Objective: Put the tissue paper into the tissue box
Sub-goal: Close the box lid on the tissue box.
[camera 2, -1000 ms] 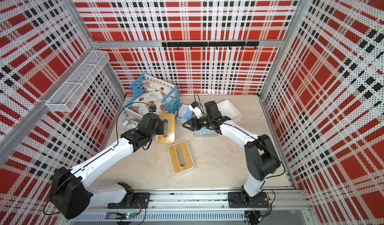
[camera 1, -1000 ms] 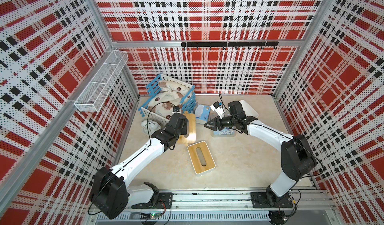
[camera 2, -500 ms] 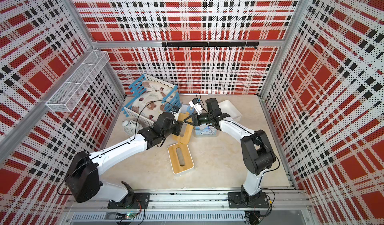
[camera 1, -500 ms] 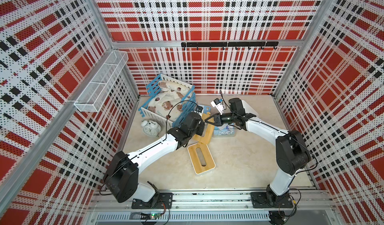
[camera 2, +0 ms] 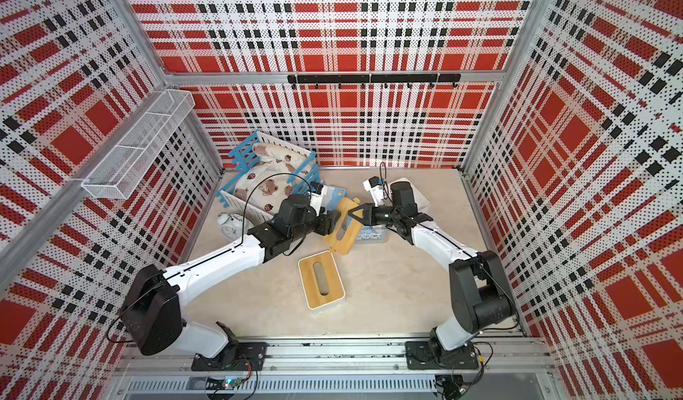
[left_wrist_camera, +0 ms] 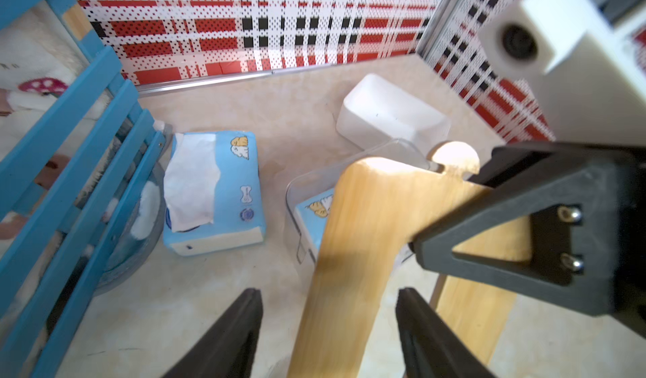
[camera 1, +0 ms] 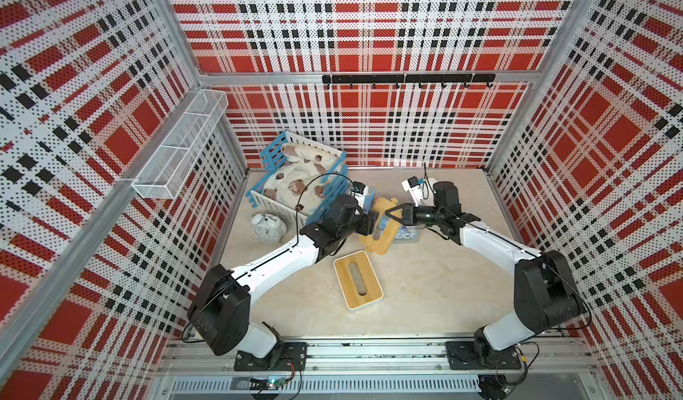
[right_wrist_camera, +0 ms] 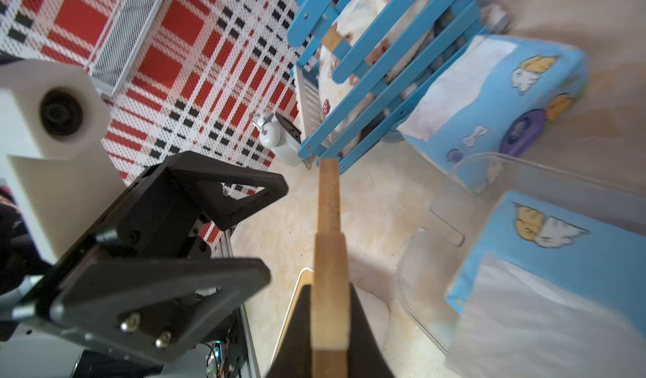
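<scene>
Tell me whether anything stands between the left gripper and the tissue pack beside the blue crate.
Only the wooden lid: clamped by the right gripper, it runs between the open jaws of the left gripper in the left wrist view. Otherwise bare table lies before the loose tissue pack.

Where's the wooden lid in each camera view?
In a top view: wooden lid mid-table, right of the blue crate.
In a top view: wooden lid, same spot.
Left wrist: broad face, straddled by the open left gripper.
Right wrist: edge-on, clamped by the right gripper.
Shared landmark: the blue crate.
</scene>
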Tool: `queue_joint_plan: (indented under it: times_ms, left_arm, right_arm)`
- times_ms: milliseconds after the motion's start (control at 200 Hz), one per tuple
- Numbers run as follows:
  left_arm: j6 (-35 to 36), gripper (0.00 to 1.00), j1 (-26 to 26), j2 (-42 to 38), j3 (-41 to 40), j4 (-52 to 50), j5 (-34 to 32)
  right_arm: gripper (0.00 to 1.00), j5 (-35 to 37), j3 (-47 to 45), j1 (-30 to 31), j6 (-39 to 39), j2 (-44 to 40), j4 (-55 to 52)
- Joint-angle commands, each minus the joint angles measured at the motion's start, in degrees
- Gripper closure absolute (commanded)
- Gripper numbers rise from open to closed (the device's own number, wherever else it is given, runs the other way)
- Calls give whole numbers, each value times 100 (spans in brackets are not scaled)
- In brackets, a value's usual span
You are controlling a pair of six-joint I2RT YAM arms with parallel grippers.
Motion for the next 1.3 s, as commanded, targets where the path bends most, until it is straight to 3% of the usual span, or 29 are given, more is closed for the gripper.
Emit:
queue_joint_plan:
  times_ms: [0,120,276,416,571,696,762,862,1112,1228,1293]
  left_arm:
    - [-1395,31,364,-323,-276,1173,852]
    - [-2391,27,572,-537,-839,2303,1174]
    - [-2542,26,535,-594,-936,2452,1033]
    - [-2872,22,572,-611,-1142,2908,1336]
    - [-3120,13,577,-537,-1262,3297,1559]
    - [-3336,14,550,-338,-1272,3732,1898]
    - [-3510,21,528,-205,-1265,4143,2202]
    - [-3686,42,477,-32,-1196,4571,2485]
    - [-3554,82,530,94,-1113,4999,2811]
    - [-3453,100,678,106,-1140,5077,3140]
    - [-3426,100,770,127,-1140,5084,3375]
  right_arm:
    - [100,414,-195,-110,1129,-559,1126]
    - [100,877,-455,-117,1961,-840,1843]
    - [100,1282,-797,-119,3224,-877,3271]
    - [100,1357,-921,-112,3992,-658,4222]
    - [100,1365,-997,-85,4359,-511,4721]
    - [100,1371,-966,-34,4354,-511,4702]
    - [100,1391,-943,-14,4290,-545,4602]
    - [100,1392,-925,-13,4200,-607,4485]
    - [100,948,-812,-68,3706,-627,4238]
    - [86,388,-830,-251,3308,-615,4155]
    - [78,-14,-849,-386,3088,-586,4117]
